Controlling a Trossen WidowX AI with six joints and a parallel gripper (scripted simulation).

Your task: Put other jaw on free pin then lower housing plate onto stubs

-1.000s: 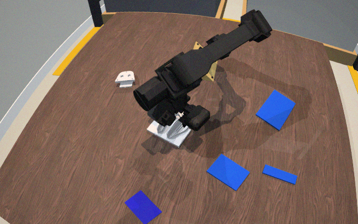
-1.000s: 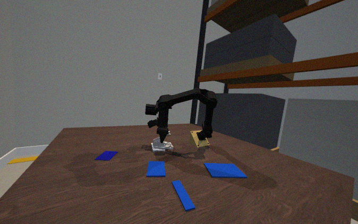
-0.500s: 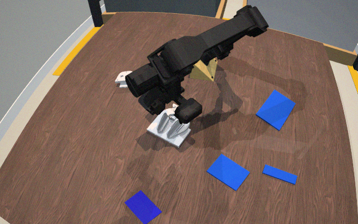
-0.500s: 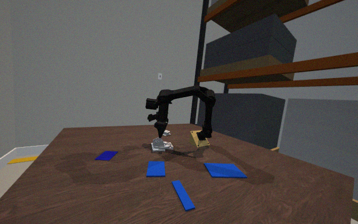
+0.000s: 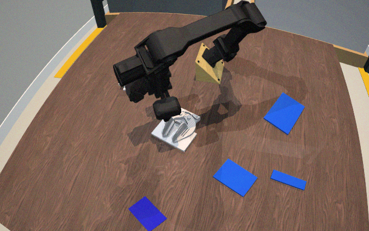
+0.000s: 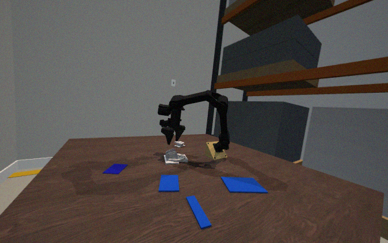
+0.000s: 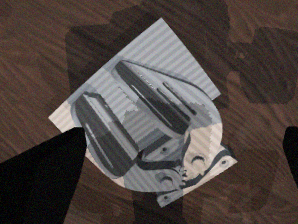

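Note:
The white base plate lies on the table. Two grey jaws stand side by side on it: the left jaw and the right jaw in the wrist view. Their geared ends come close together near the lower right there; whether both are fully on their pins or the teeth mesh, I cannot tell. The white housing plate stands apart, behind the base; in the top view the arm mostly hides it. My gripper is wide open and empty, above the jaws, with a finger to either side in the wrist view.
A yellow angled bracket stands by the arm's base. Flat blue pieces lie around: a large one, a medium one, a narrow strip and a darker one.

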